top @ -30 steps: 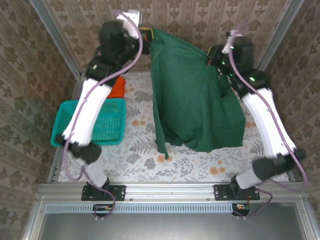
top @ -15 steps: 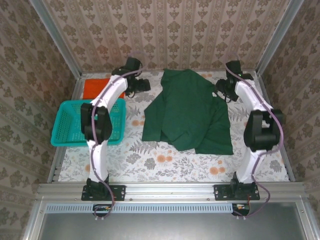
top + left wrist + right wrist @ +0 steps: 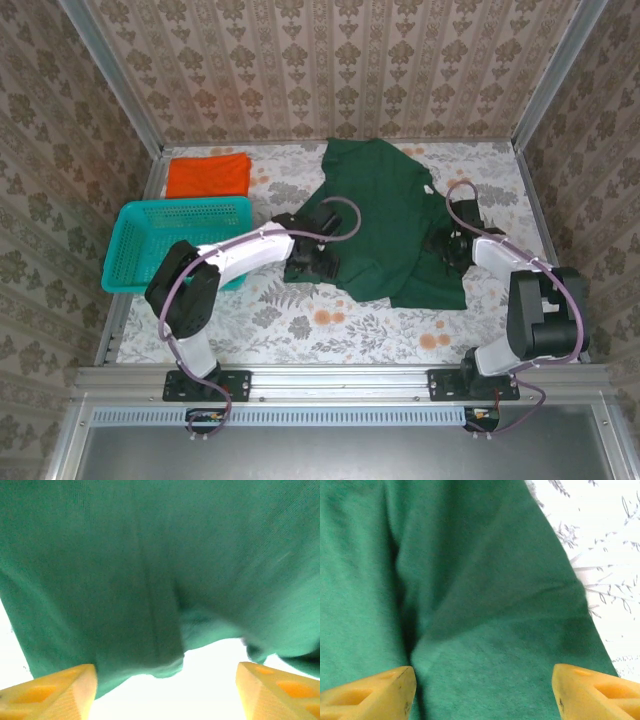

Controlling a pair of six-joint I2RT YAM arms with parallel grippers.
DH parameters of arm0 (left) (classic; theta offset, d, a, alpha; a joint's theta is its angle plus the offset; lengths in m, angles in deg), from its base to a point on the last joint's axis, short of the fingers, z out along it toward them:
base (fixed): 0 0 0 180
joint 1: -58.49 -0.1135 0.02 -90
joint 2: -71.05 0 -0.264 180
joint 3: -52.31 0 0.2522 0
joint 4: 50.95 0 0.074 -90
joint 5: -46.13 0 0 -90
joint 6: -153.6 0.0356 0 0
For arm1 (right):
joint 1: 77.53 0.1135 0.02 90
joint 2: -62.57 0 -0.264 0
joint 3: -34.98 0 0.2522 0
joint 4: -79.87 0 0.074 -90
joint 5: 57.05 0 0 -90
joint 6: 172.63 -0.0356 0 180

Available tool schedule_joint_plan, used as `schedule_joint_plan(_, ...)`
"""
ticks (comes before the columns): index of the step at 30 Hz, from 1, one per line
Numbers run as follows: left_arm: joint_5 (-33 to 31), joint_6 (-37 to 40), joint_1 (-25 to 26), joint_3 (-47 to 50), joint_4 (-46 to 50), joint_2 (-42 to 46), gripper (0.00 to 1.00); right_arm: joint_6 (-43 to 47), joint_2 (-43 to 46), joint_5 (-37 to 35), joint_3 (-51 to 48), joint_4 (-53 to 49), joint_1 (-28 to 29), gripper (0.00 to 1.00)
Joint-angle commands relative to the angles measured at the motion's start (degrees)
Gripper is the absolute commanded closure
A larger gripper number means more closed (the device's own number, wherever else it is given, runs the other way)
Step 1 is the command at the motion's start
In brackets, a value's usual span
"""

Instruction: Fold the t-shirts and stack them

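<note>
The dark green t-shirt, held up in the air by both arms a second ago, now lies on the worktop right of centre, spread unevenly with its near edge rumpled. Both arms have let go and dropped low to its near corners. The left fingers and the right fingers stand wide apart over green cloth, clamped on nothing. The orange t-shirt sits folded at the far left, behind the teal basket. The lay-out step looks done; the first fold of the green shirt appears next.
</note>
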Motion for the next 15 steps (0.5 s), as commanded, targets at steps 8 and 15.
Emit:
schedule_joint_plan(8, -4.35, -2.27, 0.22, 2.63, -4.14, -2.8, 0.47, -5.31, 3.88, -4.74, -6.35, 4.96, -1.7, 0.24)
schedule_joint_plan(15, -4.63, -1.4, -0.36, -1.19, -5.57, -5.38, 0.76, -8.09, -0.04, -0.16, -7.75, 9.0, -3.88, 0.3)
